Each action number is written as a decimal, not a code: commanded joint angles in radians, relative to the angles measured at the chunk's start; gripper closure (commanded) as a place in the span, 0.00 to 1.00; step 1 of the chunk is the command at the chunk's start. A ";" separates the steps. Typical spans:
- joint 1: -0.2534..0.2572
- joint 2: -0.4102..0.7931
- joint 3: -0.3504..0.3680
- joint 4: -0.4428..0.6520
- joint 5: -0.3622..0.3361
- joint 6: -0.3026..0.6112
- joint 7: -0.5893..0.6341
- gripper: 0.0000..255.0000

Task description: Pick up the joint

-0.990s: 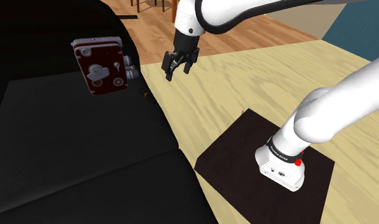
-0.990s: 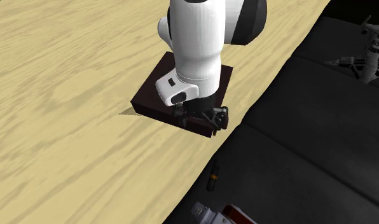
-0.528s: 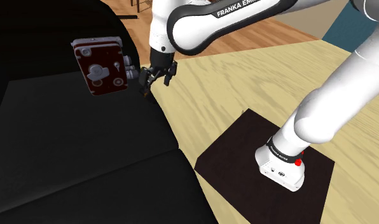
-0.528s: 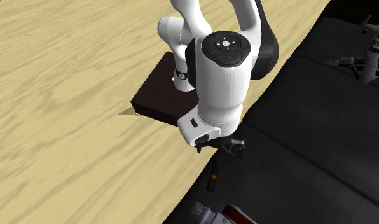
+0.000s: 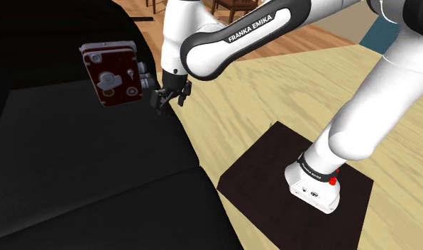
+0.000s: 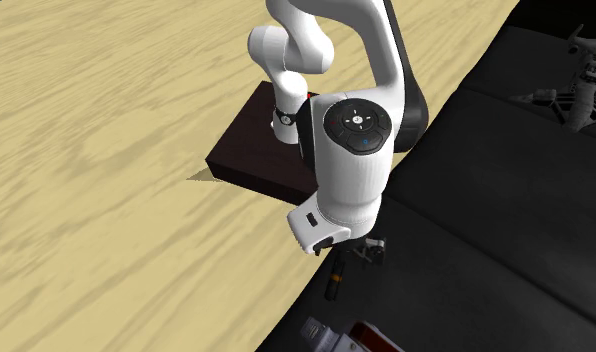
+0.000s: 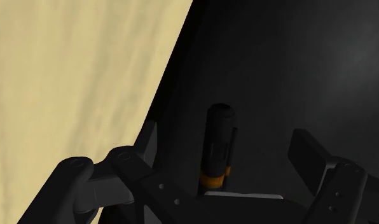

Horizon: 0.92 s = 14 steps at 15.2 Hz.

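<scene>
**Over the joint, jaws open**

Between the two black fingers [image 7: 307, 151] in the wrist view lies the joint [image 7: 219, 143], a short dark cylinder with an orange band around its middle. The jaws stand open, one finger to each side of it, and neither touches it. It rests flat on a black couch [image 6: 466, 270], just beside the edge where the couch meets the pale wood-grain floor [image 6: 116, 150].

From the second exterior view, the joint [image 6: 335, 280] shows just below the lowered wrist, its length running roughly along the couch's edge. The white arm [image 6: 351, 170] bends down over it from the dark stand [image 6: 241, 150], which sits on the floor near the couch.

Farther along the couch in the shoulder view, near the jaws, a dark red box [image 5: 112, 74] with grey knobs is tilted on the black surface. Well apart from it, at the second exterior view's upper right, a small grey object [image 6: 583, 85] stands on the couch; I cannot tell what it is.
</scene>
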 commanded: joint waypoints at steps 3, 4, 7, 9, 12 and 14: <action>0.002 0.015 0.000 -0.007 -0.009 0.021 0.007 1.00; 0.001 0.015 0.000 -0.007 -0.009 0.021 0.005 1.00; 0.001 0.014 -0.001 -0.007 -0.008 0.020 0.004 1.00; 0.001 0.012 0.000 -0.009 -0.007 0.020 0.004 1.00; 0.002 0.017 0.000 -0.004 -0.010 0.020 0.006 1.00; 0.000 0.001 0.000 0.007 -0.001 -0.006 0.001 1.00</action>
